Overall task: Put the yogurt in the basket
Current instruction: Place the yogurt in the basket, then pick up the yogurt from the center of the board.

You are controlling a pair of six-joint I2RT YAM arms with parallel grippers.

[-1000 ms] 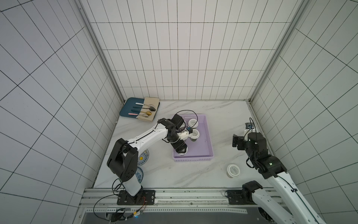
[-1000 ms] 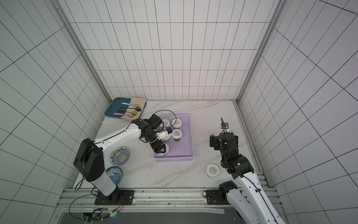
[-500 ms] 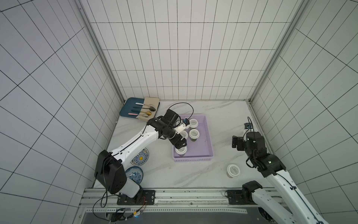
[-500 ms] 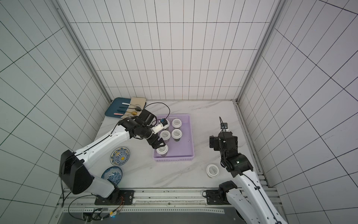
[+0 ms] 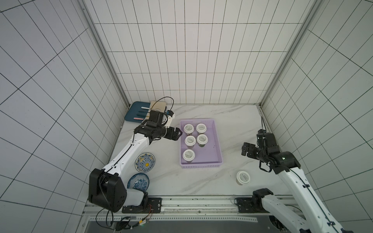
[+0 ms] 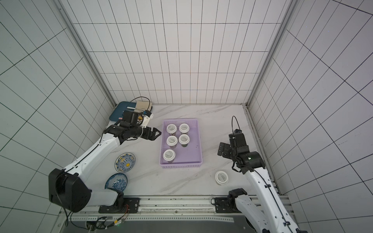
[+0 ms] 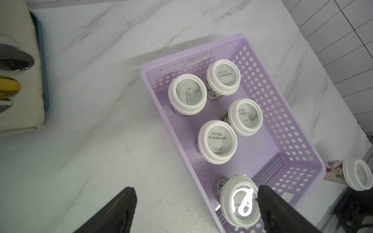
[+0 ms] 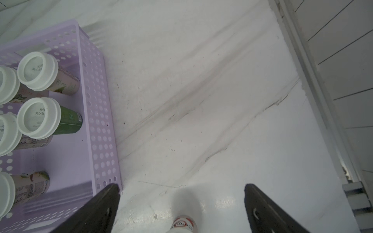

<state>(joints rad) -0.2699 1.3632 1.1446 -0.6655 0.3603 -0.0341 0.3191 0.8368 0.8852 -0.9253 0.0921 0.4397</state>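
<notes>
Both top views show the left gripper [image 5: 178, 134] spread and empty at about 9 o'clock of the basket [image 5: 210, 155], five yogurt cups [image 5: 190, 140] inside it, the sixth cup [image 5: 243, 177] on the table [image 5: 232, 125] at its 4 o'clock, and the right gripper [image 5: 244, 149] spread at that cup's 12 o'clock. Light, stiff and smooth-sided by the look of it, the cup wants a pinch across its body under the flared lid [image 7: 358, 175]. Only the left wrist view shows its flowered label [image 7: 334, 169].
</notes>
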